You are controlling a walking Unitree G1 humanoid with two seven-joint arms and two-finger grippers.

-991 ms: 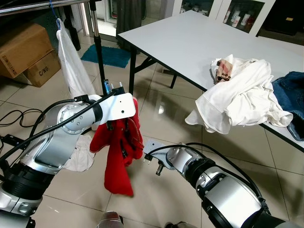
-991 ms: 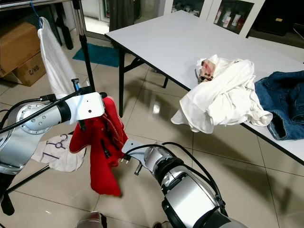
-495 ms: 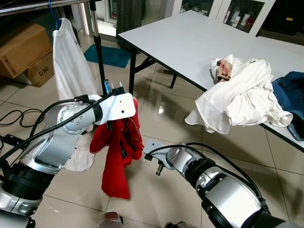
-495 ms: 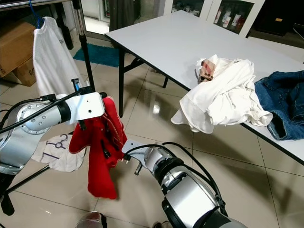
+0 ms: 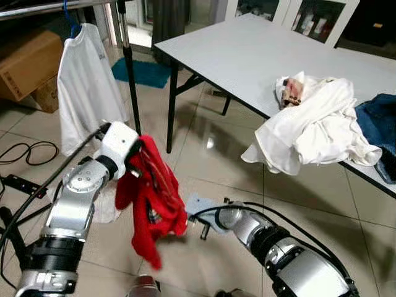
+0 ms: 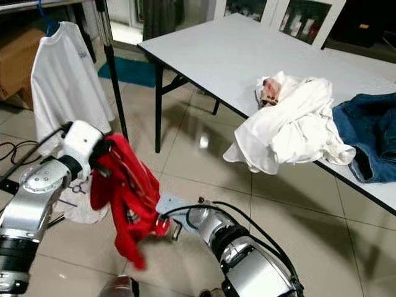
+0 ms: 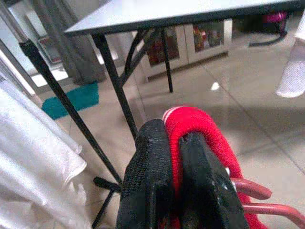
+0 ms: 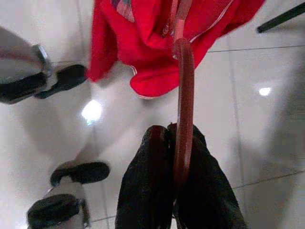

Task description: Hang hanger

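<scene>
Red hanger [image 8: 183,100] with red shirt [image 5: 151,207] draped on it, held low above floor [image 5: 216,161], at about 7 o'clock in the head views, well short of rail [image 5: 55,7] at 11 o'clock. Left gripper [image 7: 174,191] clenched on the shirt's collar fold, hanger bars poking out just beside the fingers [image 7: 147,181]. Right gripper [image 8: 178,164] clamped on the hanger's red bar, fabric hanging past it. White shirt [image 5: 86,93] already on rail by blue hook [image 5: 69,13], beside black stand pole [image 5: 131,80].

To do well, judging from this: keep both grips firm, lift the hanger clear of the floor, turn hook upward and toward rail, aim for bare rail between white shirt and pole, avoid snagging white shirt or cables [image 5: 25,151]. Risk of shirt sliding off one shoulder if tilted; hook itself not clearly seen, so check its facing before reaching.

Containers: cardboard boxes [image 5: 28,62] at 10 o'clock under rail, shut, contents hidden. Cabinet [image 5: 309,15] at 1 o'clock, bottles behind glass. Table [image 5: 247,55] at 2 o'clock bearing white clothes [image 5: 315,124] and jeans [image 5: 377,124]
</scene>
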